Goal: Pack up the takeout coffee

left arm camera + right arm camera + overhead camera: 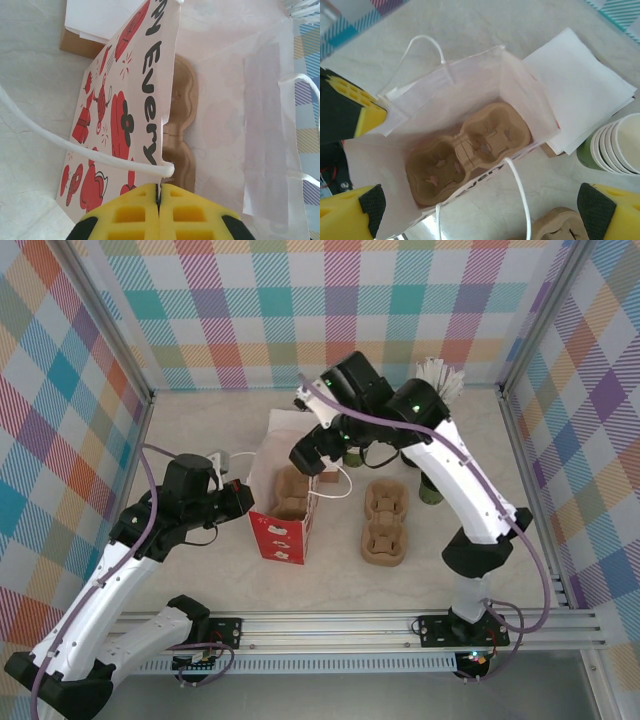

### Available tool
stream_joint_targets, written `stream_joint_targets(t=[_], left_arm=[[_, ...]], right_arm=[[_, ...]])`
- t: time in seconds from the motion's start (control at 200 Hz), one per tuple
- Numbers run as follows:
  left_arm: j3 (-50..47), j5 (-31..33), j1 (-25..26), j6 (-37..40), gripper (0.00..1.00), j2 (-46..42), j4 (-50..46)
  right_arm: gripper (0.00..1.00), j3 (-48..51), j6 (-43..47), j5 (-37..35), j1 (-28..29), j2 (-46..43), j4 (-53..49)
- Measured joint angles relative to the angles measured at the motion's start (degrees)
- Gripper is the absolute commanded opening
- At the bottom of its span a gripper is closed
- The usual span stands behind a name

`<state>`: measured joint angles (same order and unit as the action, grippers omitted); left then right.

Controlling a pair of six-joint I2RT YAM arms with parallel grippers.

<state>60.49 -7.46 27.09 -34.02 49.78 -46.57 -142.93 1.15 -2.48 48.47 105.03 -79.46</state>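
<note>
- Pastel plaid walls [90, 350] enclose a pale marbled table [190, 430].
- Toward the table's right edge stands the takeout coffee cup [432, 494], half hidden by the right arm [470, 490] and just right of a loose pulp cup carrier [385, 522].
- Near the table's middle, the right gripper [480, 212] hangs over the open paper bag [283, 535], fingers spread wide and empty.
- Inside the bag lies a second carrier [465, 150].
- At the bag's rim the left gripper [159, 207] is clenched on the paper.
- Nested cups [615, 145] and white napkins [575, 85] sit just beside the bag.

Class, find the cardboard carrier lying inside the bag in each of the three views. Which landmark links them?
Top external: carrier left of centre, in the bag.
Left wrist: carrier at centre, behind the printed wall.
Right wrist: carrier low centre, on the bag's floor.
Shared landmark: the bag.
</note>
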Motion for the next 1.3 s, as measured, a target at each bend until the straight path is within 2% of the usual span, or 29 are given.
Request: stream_joint_targets(t=[0.15, 0.315, 0.56, 0.79, 1.025, 1.135, 1.3], left_arm=[[-0.4, 1.0, 0.0, -1.2, 0.0, -0.6, 0.0], [-1.9, 3.1, 0.0, -3.9, 0.0, -2.7, 0.2], [-4.2, 7.5, 0.7, -9.1, 0.0, -5.7, 1.7], [-4.9, 11.2, 3.5, -12.8, 0.0, -5.6, 3.6], [-4.1, 13.2, 6.1, -13.2, 0.4, -3.2, 4.5], [-1.8, 14.2, 6.3, -12.7, 0.49, -2.7, 1.9], [4.2, 15.8, 6.3, -11.1, 0.57, -3.0, -4.9]], right_arm=[[1.0, 2.9, -3.6, 0.0, -3.7, -5.0, 1.2], [1.0, 11.8, -7.3, 0.1, -9.8, -12.7, 3.1], [1.0, 28.4, -11.1, 0.4, -23.6, -23.1, 5.4], [1.0, 43.1, -13.0, 3.6, -36.3, -29.6, 8.1], [1.0, 55.1, -12.9, 6.6, -38.8, -30.8, 10.7], [1.0, 57.9, -12.8, 7.6, -38.8, -30.8, 11.0], [1.0, 60.4, -12.7, 8.0, -38.8, -30.8, 11.6]])
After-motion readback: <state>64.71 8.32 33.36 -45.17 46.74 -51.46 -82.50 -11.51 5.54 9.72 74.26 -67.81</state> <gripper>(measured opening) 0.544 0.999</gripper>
